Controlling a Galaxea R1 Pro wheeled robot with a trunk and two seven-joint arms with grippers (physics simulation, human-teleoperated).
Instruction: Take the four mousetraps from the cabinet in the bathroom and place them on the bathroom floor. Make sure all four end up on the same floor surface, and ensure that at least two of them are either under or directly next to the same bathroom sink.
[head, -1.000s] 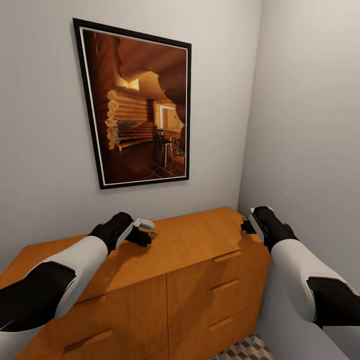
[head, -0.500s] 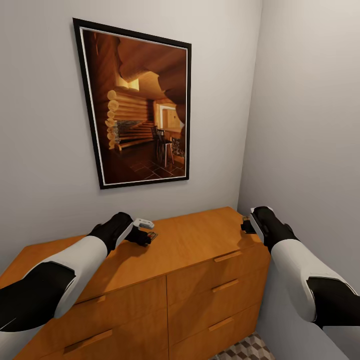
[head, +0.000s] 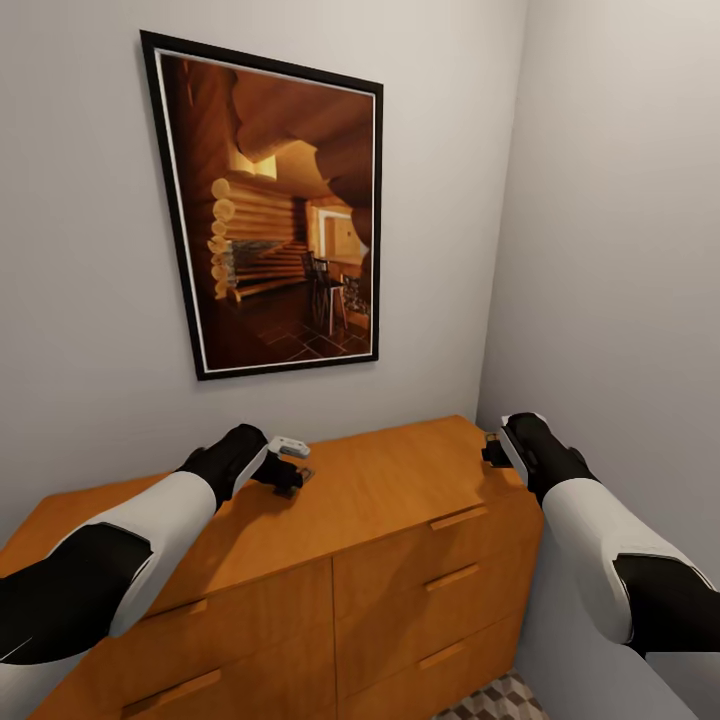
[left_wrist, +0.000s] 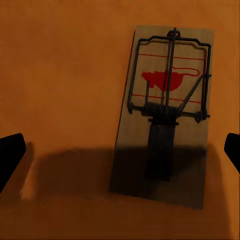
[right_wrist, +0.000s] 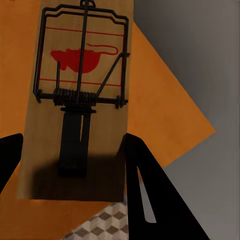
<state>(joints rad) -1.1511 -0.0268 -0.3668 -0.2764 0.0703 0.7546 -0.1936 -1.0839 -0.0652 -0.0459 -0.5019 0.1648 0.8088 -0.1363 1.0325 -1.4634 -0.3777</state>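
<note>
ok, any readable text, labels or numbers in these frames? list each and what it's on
None readable.
Mousetrap under the left gripper: red mouse silhouette and red lines, no lettering.
Mousetrap at the right gripper: same red print, no words.
Framed picture: log-cabin interior, no caption.

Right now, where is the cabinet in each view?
Head: the cabinet fills the lower half, drawers facing the camera.
Left wrist: its orange top lies under a mousetrap.
Right wrist: the top's corner sits behind a second mousetrap.
Shared landmark: cube-pattern floor tiles, in the head and right wrist views.
</note>
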